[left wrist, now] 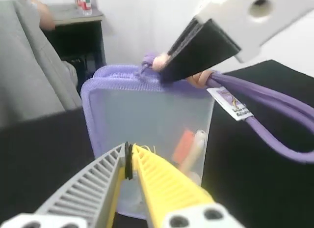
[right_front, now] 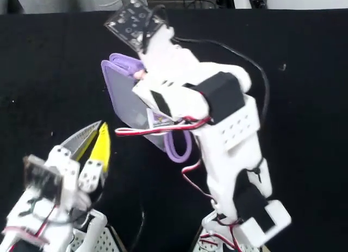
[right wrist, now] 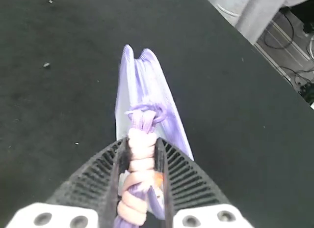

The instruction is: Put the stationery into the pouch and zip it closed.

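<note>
The right arm's jaws are clamped on the purple cord (right wrist: 142,122) of the pouch (right_front: 126,97), held upright near the worktop (right_front: 304,73)'s middle with stationery (left wrist: 189,147) inside. The left arm's jaws are pressed together, empty, close to the pouch's clear side.

Purple pouch (right_front: 128,97) hanging upright in the air, at 10 o'clock from table centre.
Translucent front panel. Stationery (left wrist: 189,144) inside, orange and white pieces leaning together. Purple cord (left wrist: 267,96) at its top.
</note>
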Controlling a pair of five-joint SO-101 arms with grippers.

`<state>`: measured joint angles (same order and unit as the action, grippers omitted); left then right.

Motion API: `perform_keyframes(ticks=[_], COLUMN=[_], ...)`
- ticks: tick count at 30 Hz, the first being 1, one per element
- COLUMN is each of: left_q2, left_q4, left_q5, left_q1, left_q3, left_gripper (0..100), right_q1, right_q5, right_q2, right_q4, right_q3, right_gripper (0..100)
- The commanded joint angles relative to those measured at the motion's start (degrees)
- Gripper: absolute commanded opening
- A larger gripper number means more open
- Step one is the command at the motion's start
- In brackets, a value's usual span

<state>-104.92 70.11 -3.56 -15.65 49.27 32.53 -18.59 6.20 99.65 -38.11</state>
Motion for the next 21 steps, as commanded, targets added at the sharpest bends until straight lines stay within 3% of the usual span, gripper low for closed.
perform_keyframes(ticks=[1, 7, 13, 21], left_q2=[0.2, 0.2, 0.2, 0.2], left_q4=[5.6, 8.2, 13.6, 14.0], left_q5=[-6.8, -14.2, -14.2, -14.2], left_q1=[0.3, 0.3, -0.1, -0.1], left_q3=[-10.2, -12.4, -14.1, -14.4], left_gripper=[3, 3, 3, 3], right_q1=[-1.9, -1.7, -0.9, 3.6], right_q5=[0.2, 0.2, 0.2, 0.6], right_q2=[7.5, 15.7, 22.8, 30.3], right_q4=[1.6, 1.6, 1.6, 1.6], right_q3=[3.6, 10.6, 17.3, 27.6], right_gripper=[1.1, 1.1, 1.1, 1.1])
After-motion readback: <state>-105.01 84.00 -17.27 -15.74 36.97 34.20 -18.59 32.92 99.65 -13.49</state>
